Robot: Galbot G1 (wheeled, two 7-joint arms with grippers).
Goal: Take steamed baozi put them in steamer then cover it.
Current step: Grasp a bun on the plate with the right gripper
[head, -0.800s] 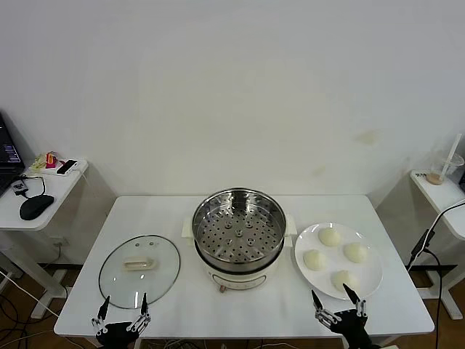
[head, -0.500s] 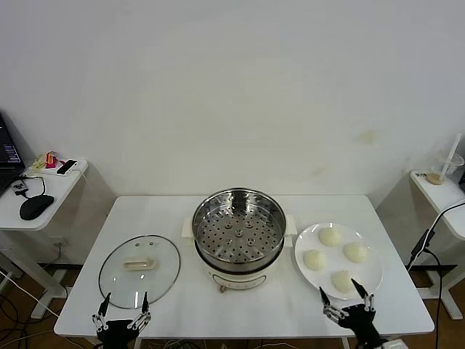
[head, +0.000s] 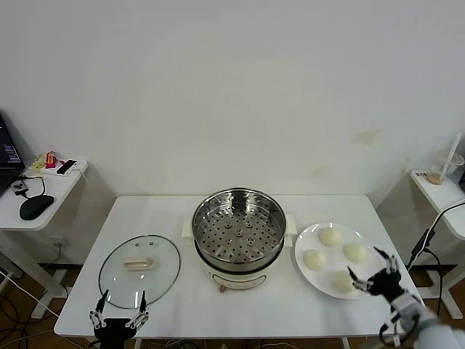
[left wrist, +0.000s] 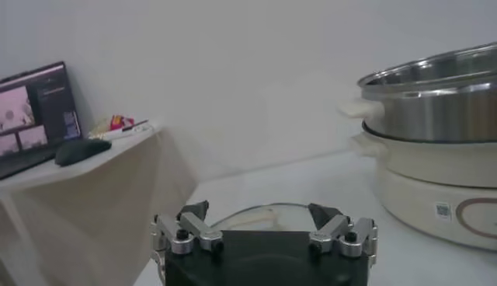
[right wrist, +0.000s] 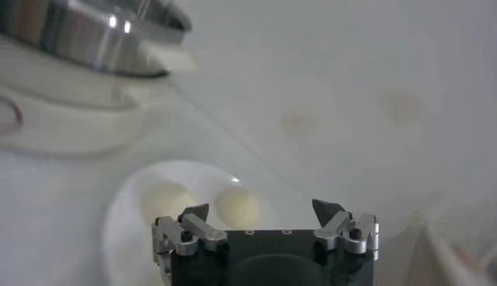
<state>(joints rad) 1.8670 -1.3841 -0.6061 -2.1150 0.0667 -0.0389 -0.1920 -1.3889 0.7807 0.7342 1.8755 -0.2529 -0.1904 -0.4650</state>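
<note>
The steamer [head: 238,229] stands empty on its cream pot base at the table's middle; it also shows in the left wrist view [left wrist: 435,97]. Four baozi [head: 329,236] [head: 355,252] [head: 314,259] [head: 341,281] lie on a white plate [head: 336,258]. The glass cover [head: 139,265] lies flat on the table at the left. My right gripper [head: 372,269] is open and empty, at the plate's front right edge next to the front baozi. Its wrist view shows two baozi [right wrist: 241,204] [right wrist: 163,198] beyond the open gripper [right wrist: 261,208]. My left gripper [head: 118,304] is open and empty, just before the cover [left wrist: 264,214].
A side table [head: 43,185] with a mouse and small items stands to the left of the white table. Another side table [head: 439,185] with a cup stands to the right. A cable hangs by the right table.
My right gripper has moved right and forward, from the table's front edge to the plate's front right edge. My left gripper has stayed nearly still at the front edge.
</note>
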